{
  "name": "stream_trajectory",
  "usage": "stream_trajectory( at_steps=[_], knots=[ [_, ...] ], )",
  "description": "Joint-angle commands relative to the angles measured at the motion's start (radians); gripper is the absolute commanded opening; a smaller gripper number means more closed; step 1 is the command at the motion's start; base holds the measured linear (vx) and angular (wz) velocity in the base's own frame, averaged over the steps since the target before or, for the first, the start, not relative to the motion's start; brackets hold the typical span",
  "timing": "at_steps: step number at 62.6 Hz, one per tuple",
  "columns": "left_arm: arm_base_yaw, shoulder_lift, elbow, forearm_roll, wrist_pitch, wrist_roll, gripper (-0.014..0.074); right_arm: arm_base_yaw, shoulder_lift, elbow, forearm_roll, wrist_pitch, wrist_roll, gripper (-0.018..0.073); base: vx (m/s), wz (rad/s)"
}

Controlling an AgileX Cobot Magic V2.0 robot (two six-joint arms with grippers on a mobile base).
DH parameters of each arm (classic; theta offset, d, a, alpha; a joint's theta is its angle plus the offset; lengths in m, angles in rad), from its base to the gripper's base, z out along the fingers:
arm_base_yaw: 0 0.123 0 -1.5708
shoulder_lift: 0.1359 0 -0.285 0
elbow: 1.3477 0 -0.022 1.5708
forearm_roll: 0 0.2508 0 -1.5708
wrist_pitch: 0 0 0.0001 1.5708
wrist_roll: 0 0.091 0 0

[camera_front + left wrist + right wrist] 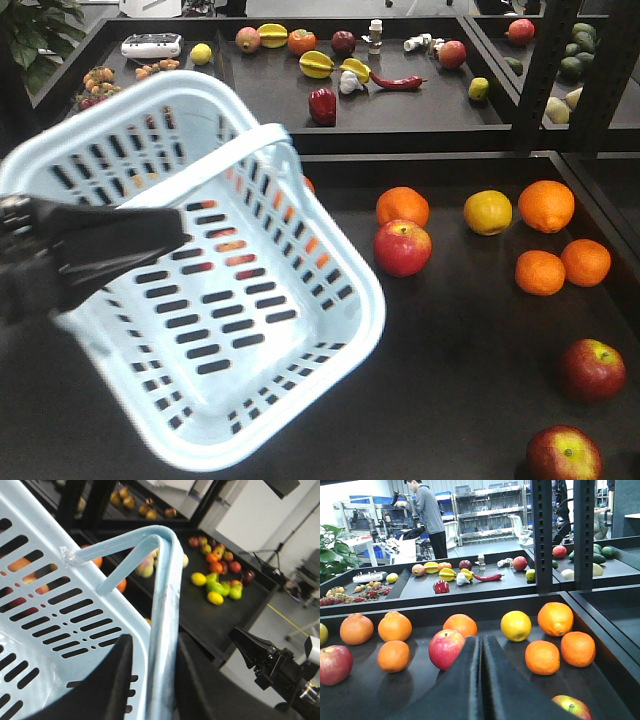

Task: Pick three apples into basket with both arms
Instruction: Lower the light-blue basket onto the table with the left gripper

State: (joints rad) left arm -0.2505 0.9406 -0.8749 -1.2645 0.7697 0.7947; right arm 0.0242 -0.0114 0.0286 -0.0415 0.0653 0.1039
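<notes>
The apples are all outside the basket [345,385], lying on the dark tray [440,400]. A dark red apple [591,369] sits near the right edge, and an apple with a yellow patch [564,453] lies just in front of it. A brighter red apple [402,247] lies just beside the basket's right rim, pressed up against an orange [402,205].

The basket is off the tray and tilted hard, its slotted bottom turned to my front camera, with nothing lying in it. My left gripper [154,650] is clamped on its swing handle [165,580], with one black finger [115,680] on each side of it. In the front view the left arm is a dark blur across the basket's left side. Orange and red show through the slots, so the basket hides some fruit from me.

My right gripper [481,675] is low over the tray with its fingers pressed together and nothing between them. In its view a red apple [446,647] lies just ahead on the left. A lemon [516,625] and several oranges crowd the tray around and beyond it. A second apple [572,707] peeks in at the bottom right. Black frame posts [541,530] stand at the tray's far right, in front of the rear tray [420,587] of mixed fruit.
</notes>
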Motion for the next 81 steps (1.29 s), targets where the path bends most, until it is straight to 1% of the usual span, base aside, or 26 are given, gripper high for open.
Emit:
stream_trajectory(
  at_steps=[1, 8, 16, 23, 28, 34, 42, 49, 53, 64, 72, 81],
  knots=[
    [-0.004, 0.105, -0.101, -0.103, 0.044, 0.062, -0.0006, -0.004, -0.012, 0.013, -0.003, -0.076, -0.007, -0.0005, 0.00, 0.00],
    [-0.004, 0.251, -0.190, -0.109, 0.120, 0.108, -0.0006, -0.004, -0.012, 0.013, -0.003, -0.076, -0.007, -0.0005, 0.00, 0.00],
    [-0.004, 0.415, -0.293, -0.109, 0.201, 0.116, -0.0006, -0.004, -0.012, 0.013, -0.003, -0.076, -0.007, -0.0005, 0.00, 0.00],
    [-0.016, 0.566, -0.392, -0.108, 0.278, 0.160, -0.0006, -0.004, -0.012, 0.013, -0.003, -0.076, -0.007, -0.0005, 0.00, 0.00],
    [-0.040, 0.655, -0.457, -0.108, 0.351, 0.160, -0.0006, -0.004, -0.012, 0.013, -0.003, -0.076, -0.007, -0.0005, 0.00, 0.00],
    [-0.087, 0.748, -0.530, -0.109, 0.390, 0.160, -0.0006, -0.004, -0.012, 0.013, -0.003, -0.076, -0.007, -0.0005, 0.00, 0.00],
    [-0.137, 0.834, -0.602, -0.097, 0.388, 0.169, -0.0006, -0.004, -0.012, 0.013, -0.003, -0.076, -0.007, -0.0005, 0.00, 0.00],
    [-0.160, 0.877, -0.636, -0.072, 0.390, 0.164, -0.0006, -0.004, -0.012, 0.013, -0.003, -0.076, -0.007, -0.0005, 0.00, 0.00],
    [-0.163, 0.888, -0.636, -0.062, 0.387, 0.164, -0.0006, -0.004, -0.012, 0.013, -0.003, -0.076, -0.007, -0.0005, 0.00, 0.00],
    [-0.163, 0.898, -0.636, 0.005, 0.361, 0.164, -0.0005, -0.004, -0.012, 0.013, -0.003, -0.076, -0.007, -0.0005, 0.00, 0.00],
    [-0.163, 0.898, -0.636, 0.005, 0.354, 0.164, 0.0003, -0.004, -0.012, 0.013, -0.003, -0.076, -0.007, -0.0005, 0.00, 0.00],
    [-0.163, 0.898, -0.636, 0.002, 0.354, 0.155, 0.0044, -0.004, -0.012, 0.013, -0.003, -0.076, -0.007, -0.0005, 0.00, 0.00]
  ],
)
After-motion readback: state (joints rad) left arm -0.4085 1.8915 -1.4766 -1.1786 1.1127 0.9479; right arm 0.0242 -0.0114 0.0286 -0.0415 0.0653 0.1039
